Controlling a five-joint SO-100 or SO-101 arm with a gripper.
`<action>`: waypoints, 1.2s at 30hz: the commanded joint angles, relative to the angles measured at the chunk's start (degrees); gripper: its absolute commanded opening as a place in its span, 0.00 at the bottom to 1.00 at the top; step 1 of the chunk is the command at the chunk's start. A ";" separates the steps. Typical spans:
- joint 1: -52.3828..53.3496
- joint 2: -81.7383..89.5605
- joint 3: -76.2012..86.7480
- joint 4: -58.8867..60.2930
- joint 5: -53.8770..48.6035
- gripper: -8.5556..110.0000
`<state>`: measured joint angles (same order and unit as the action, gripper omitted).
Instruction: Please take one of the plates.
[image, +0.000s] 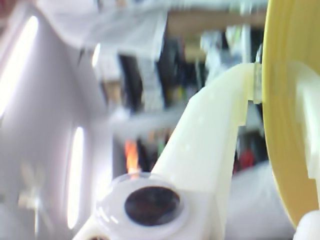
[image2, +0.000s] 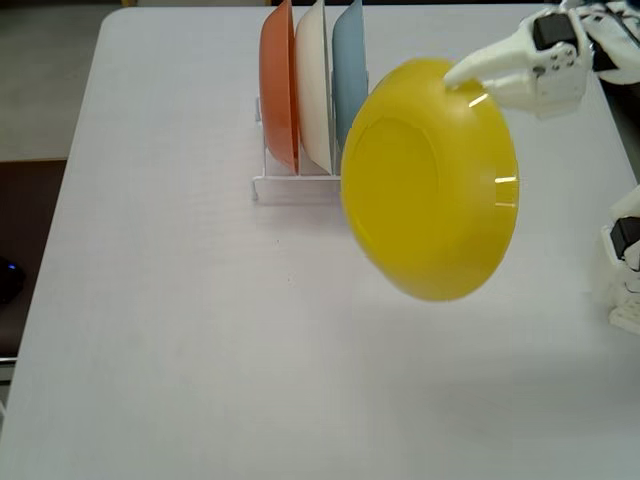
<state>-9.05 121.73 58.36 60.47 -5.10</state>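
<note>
The yellow plate (image2: 430, 180) is held up over the counter (image2: 180, 330), pinched at its top rim by the end effector (image2: 462, 78). It looks light, stiff and slippery (glossy).

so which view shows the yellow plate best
The fixed view: the whole yellow plate shows, held off the table by the gripper at its upper rim, beside the rack. The wrist view is blurred and shows only a strip of its rim between the fingers.
</note>
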 joint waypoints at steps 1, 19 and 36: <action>-2.55 0.18 -0.79 -6.77 -0.70 0.07; -9.76 -20.74 -13.80 -35.07 -10.46 0.07; -11.78 -30.94 -24.08 -47.37 -16.00 0.07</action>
<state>-20.65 89.30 38.85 14.50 -20.83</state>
